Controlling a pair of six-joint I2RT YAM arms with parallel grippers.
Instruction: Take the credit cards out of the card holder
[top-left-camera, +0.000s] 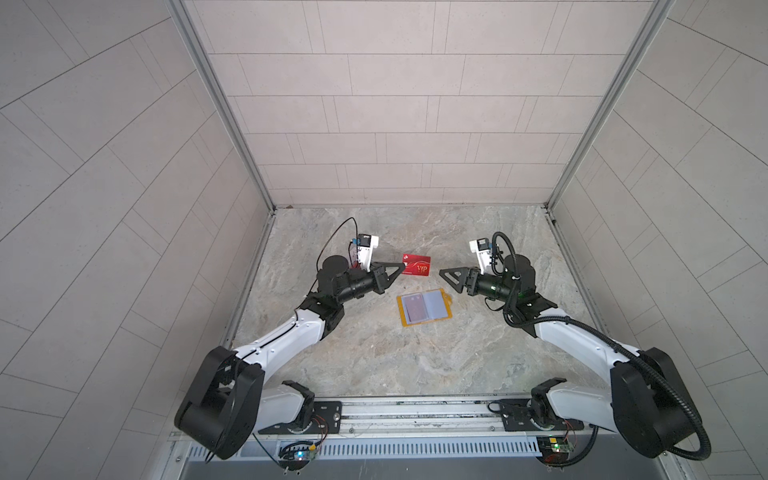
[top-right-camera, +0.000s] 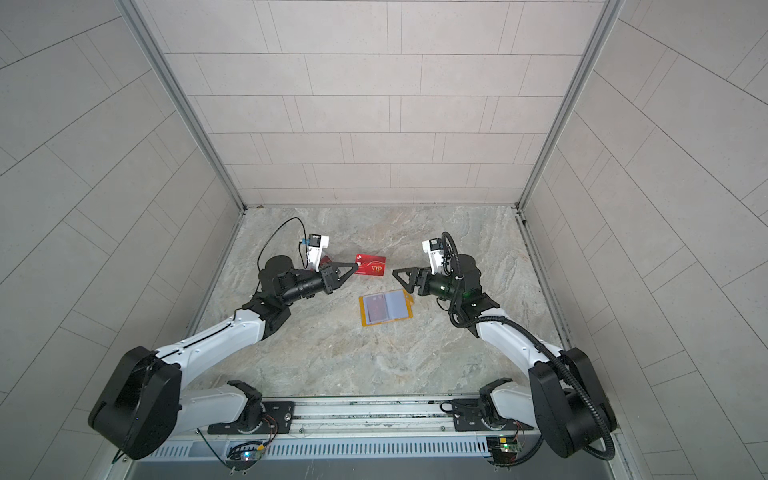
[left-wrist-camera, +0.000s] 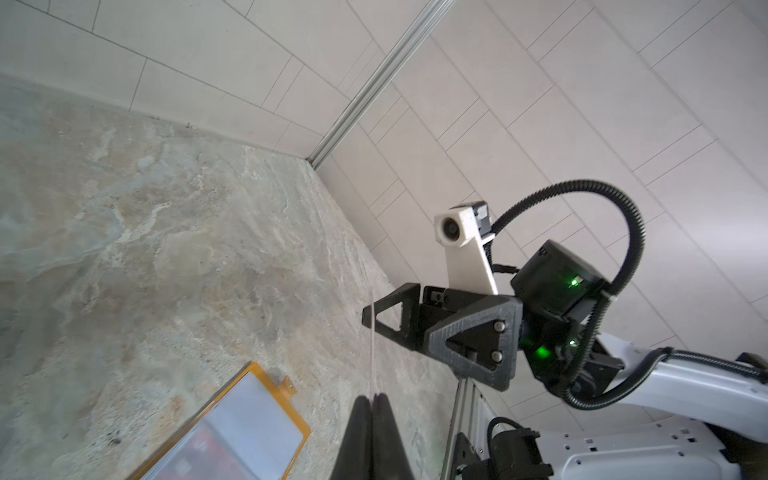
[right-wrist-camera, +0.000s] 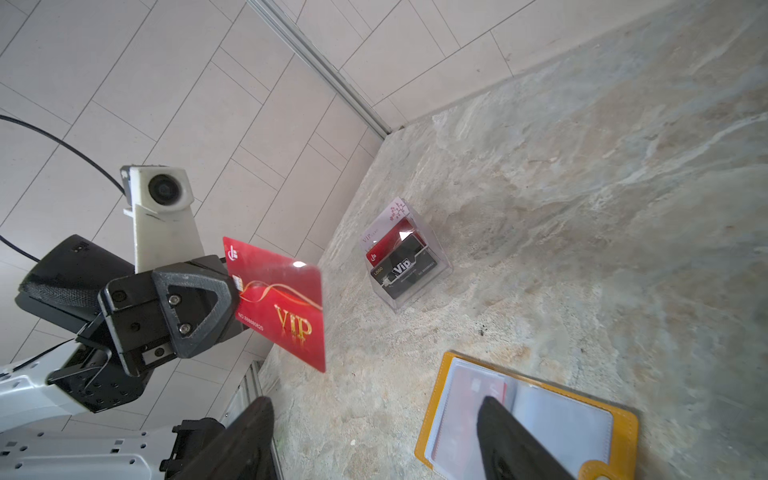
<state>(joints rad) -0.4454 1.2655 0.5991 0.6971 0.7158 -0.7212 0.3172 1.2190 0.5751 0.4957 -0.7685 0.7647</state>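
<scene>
Left gripper (top-left-camera: 400, 270) clamped on red VIP card (top-left-camera: 417, 266) above table (top-left-camera: 374, 357), right gripper (top-left-camera: 445, 276) spread wide, empty, yellow card holder (top-left-camera: 424, 310) lying open.

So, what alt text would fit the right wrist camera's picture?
The left gripper holds a red VIP card in the air by one end. On the stone table sit an open yellow card holder and a clear box of cards.

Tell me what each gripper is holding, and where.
Left gripper pinches the red VIP card by its short chip-end edge; right gripper is open, holding nothing.
</scene>
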